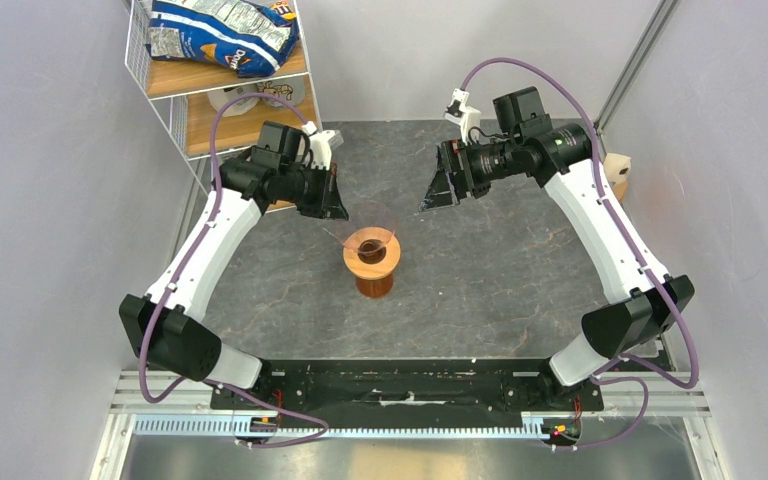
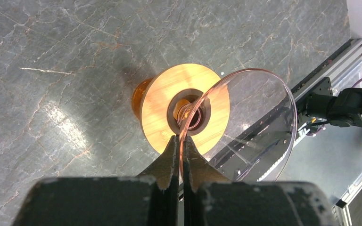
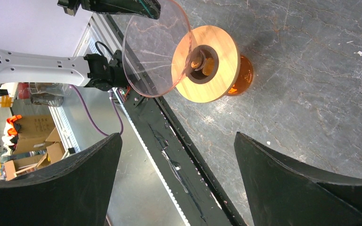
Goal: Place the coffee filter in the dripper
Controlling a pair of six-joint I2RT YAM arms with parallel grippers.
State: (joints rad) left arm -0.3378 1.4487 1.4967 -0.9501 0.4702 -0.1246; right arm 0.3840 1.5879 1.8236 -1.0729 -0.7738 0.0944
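The dripper is a light-wood ring with a dark centre hole, sitting on an amber glass vessel in the middle of the table. My left gripper is shut on the rim of a clear cone. The cone is tilted, with its narrow end in the hole of the ring. In the right wrist view the cone leans off the ring. My right gripper hangs open and empty to the ring's right, its fingers wide apart. The coffee filter is the clear cone.
A wire shelf at the back left holds a chip bag and tape rolls. A pale wooden stand stands at the right table edge behind the right arm. The black base rail runs along the near edge.
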